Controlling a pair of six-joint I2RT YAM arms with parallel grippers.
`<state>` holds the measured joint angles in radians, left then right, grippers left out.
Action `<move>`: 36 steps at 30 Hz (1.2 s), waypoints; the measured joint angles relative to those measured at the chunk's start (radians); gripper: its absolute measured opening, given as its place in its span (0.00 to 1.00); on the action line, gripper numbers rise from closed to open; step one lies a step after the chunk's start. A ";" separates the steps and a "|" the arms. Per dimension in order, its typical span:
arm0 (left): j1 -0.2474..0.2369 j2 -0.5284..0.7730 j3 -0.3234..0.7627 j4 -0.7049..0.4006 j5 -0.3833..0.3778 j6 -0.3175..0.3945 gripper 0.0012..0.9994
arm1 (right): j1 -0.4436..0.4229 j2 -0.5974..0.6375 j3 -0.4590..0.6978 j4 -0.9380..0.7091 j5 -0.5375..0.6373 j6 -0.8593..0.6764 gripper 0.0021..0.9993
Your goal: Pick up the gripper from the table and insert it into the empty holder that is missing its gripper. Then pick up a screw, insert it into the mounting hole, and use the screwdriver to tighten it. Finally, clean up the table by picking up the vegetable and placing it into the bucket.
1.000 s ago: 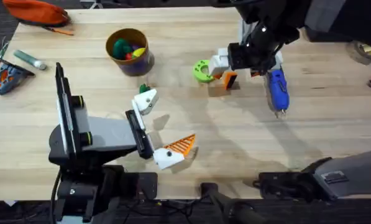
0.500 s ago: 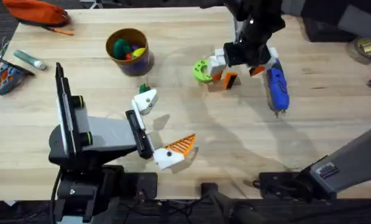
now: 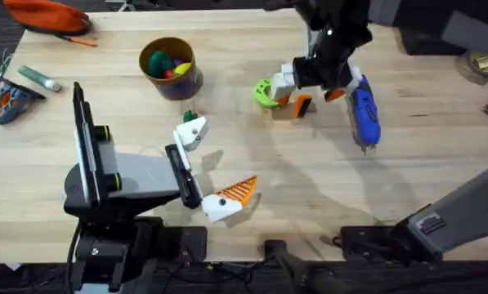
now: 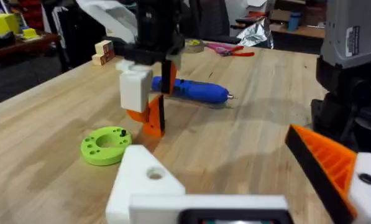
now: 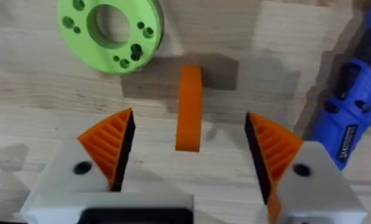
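Black arms; white, orange-padded fingers (image 5: 107, 146)

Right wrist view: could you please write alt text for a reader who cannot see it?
The right gripper hangs open over a small orange gripper wedge standing on the wooden table, centred between its orange ribbed pads. A lime-green disc lies beyond; a blue screwdriver lies alongside.

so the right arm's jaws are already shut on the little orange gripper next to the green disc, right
Not quite. The right gripper is over the orange gripper beside the green disc, but its jaws are open, one on each side of the piece with gaps between. The right wrist view shows this.
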<state>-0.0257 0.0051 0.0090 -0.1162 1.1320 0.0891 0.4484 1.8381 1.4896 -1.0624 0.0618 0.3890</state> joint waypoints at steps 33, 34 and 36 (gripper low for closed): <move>0.000 0.000 0.000 0.000 0.000 0.000 0.99 | -0.005 0.000 -0.019 0.018 -0.011 0.003 0.27; 0.000 0.000 0.000 0.000 0.000 0.000 0.99 | -0.005 0.001 -0.019 0.018 -0.011 0.003 0.27; 0.000 0.000 0.000 0.000 0.000 0.000 0.99 | -0.005 0.001 -0.019 0.020 -0.011 0.003 0.25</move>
<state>-0.0257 0.0051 0.0090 -0.1162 1.1320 0.0891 0.4435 1.8389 1.4704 -1.0424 0.0505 0.3923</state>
